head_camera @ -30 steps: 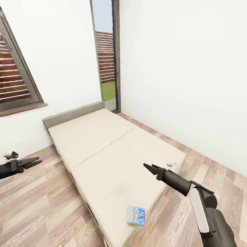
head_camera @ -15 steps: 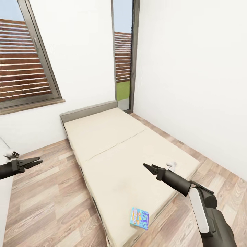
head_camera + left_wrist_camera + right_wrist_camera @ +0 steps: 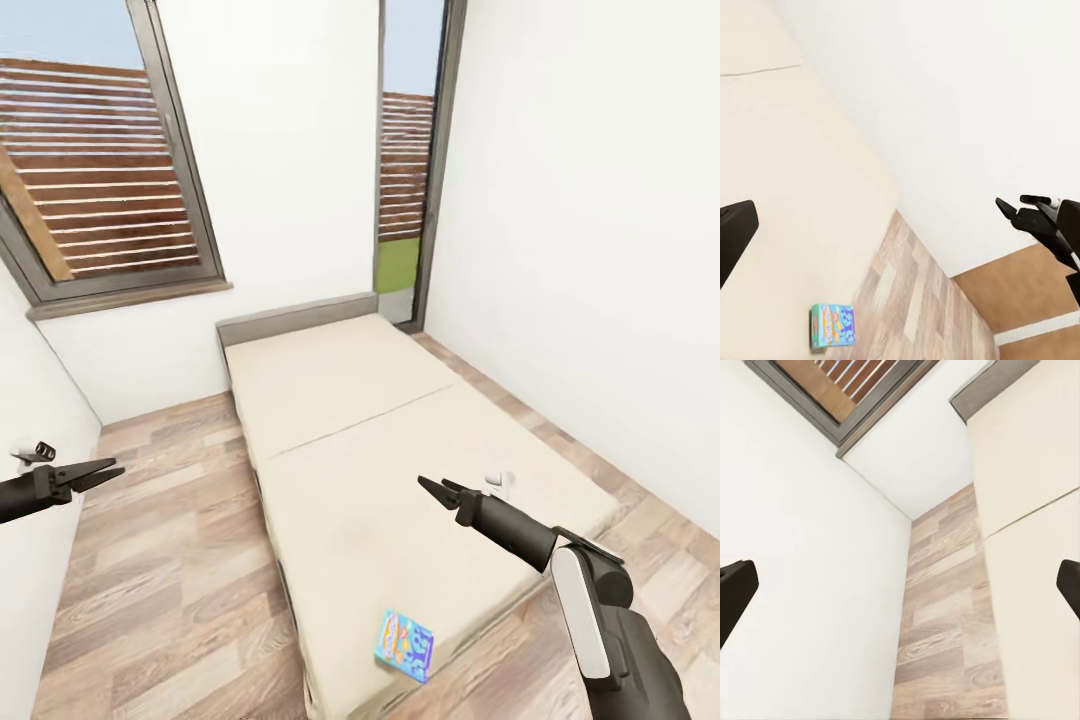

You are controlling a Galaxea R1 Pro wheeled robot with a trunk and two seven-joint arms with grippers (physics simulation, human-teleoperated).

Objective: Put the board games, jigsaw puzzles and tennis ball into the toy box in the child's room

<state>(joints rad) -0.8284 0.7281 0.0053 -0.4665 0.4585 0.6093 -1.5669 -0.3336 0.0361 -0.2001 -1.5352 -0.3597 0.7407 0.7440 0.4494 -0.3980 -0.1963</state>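
A blue board game (image 3: 405,645) with yellow cartoon print lies flat near the foot corner of the cream bed (image 3: 340,420); it also shows in the left wrist view (image 3: 832,325). My right gripper (image 3: 435,490) hangs open over the foot half of the bed, above and beyond the game. My left gripper (image 3: 98,472) is open over the floor to the left of the bed, holding nothing. The table, toy box, jigsaw puzzles and tennis ball are out of view.
A grey headboard (image 3: 297,318) stands against the far wall to the right of a wide window (image 3: 120,190). A narrow tall window (image 3: 405,180) fills the far corner. A white wall (image 3: 600,250) runs along the bed's right side, and a white surface (image 3: 30,560) stands at my left. Wood floor (image 3: 170,560) lies between.
The camera has swung so the whole room has shifted right in the picture; more of the wide window and a white surface at the left came in. Both arms keep their pose.
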